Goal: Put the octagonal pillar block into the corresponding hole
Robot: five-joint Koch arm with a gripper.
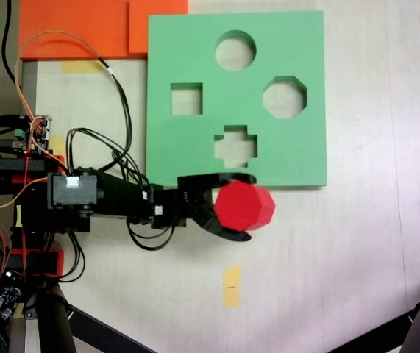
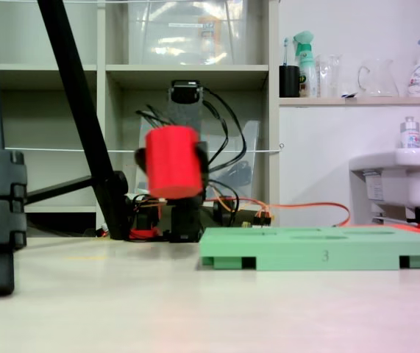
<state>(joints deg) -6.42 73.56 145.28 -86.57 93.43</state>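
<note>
While your tool [image 1: 248, 207] clamps the octagonal pillar block [image 1: 244, 207] between its two black jaws, one above and one below the red body as a fixed view from above shows them, the block hangs clear of the surface [image 1: 357, 279]; a fixed view from the side puts the red block [image 2: 173, 162] well above the tabletop and above the level of the green foam board [image 2: 320, 254]. Seen from above, the block sits just off the board's near edge, at about six o'clock from the cross-shaped cutout [image 1: 235, 145]. The corresponding hole [image 1: 284, 96], the eight-sided one, lies at roughly one o'clock from the block, near the board's right side, with the round cutout [image 1: 235, 50] at its ten o'clock and the square cutout [image 1: 186, 98] at its nine.

You are in the carry step: grasp made, block lifted, insertion not yet begun. Your next move likely calls for travel toward one o'clock over the board at this height, then turning the block so its flats match the hole's sides before you lower it.
</note>
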